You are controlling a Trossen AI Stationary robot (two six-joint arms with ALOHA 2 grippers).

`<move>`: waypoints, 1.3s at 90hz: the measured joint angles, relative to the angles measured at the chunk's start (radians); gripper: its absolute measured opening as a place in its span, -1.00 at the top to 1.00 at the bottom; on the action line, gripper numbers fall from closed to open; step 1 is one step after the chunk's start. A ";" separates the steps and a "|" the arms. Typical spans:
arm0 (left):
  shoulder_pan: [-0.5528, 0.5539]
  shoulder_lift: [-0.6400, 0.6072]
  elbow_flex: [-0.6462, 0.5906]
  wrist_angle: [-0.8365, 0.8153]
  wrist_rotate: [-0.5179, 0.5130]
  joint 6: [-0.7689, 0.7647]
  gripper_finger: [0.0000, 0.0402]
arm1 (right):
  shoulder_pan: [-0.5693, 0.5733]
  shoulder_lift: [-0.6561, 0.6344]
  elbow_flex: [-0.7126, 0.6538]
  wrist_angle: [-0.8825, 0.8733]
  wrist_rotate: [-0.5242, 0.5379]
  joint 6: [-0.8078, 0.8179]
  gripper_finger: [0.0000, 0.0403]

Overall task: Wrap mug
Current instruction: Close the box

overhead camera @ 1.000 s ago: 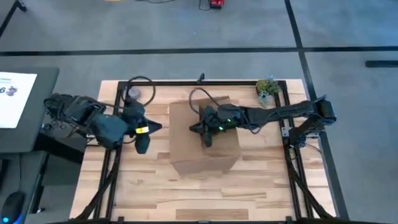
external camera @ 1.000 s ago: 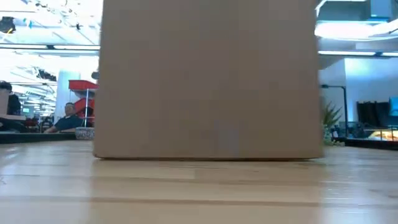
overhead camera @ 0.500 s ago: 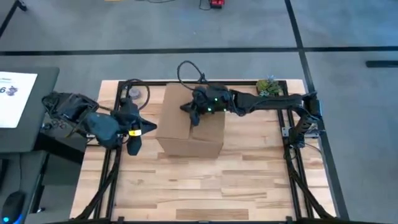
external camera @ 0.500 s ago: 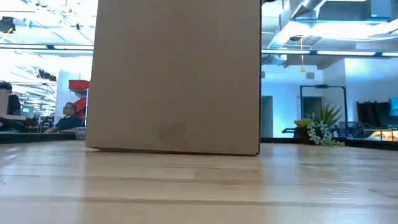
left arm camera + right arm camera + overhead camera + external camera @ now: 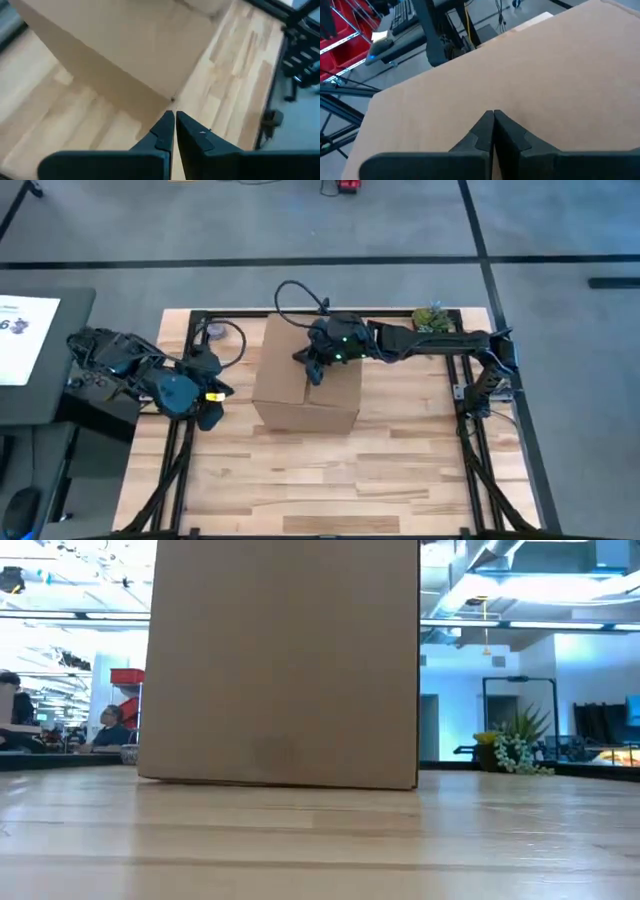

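Mug at the far-left corner, closed cardboard box between the two arms

From left to right: the left gripper (image 5: 208, 418) hangs low near the table's left edge, its fingers (image 5: 165, 131) pressed together on nothing. The small grey mug (image 5: 213, 331) stands behind it, at the far-left corner of the light wooden table (image 5: 400, 480), so this arm is much nearer to the mug. Then comes the plain brown cardboard box (image 5: 300, 375), upright and closed, with the longer side running from front to back. The right gripper (image 5: 315, 370) rests over the box top, fingers (image 5: 487, 131) shut and empty; the box lies between it and the mug.
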 joint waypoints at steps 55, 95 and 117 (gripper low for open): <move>0.048 -0.271 -0.790 0.793 -0.086 -0.238 1.00 | -0.074 0.000 0.002 -0.023 -0.267 -0.144 1.00; 0.092 -0.331 -0.723 0.747 -0.111 -0.173 1.00 | -0.086 0.010 0.002 -0.021 -0.288 -0.160 1.00; 0.103 -0.356 -0.722 0.735 -0.116 -0.162 1.00 | -0.084 0.035 0.005 -0.012 -0.286 -0.162 1.00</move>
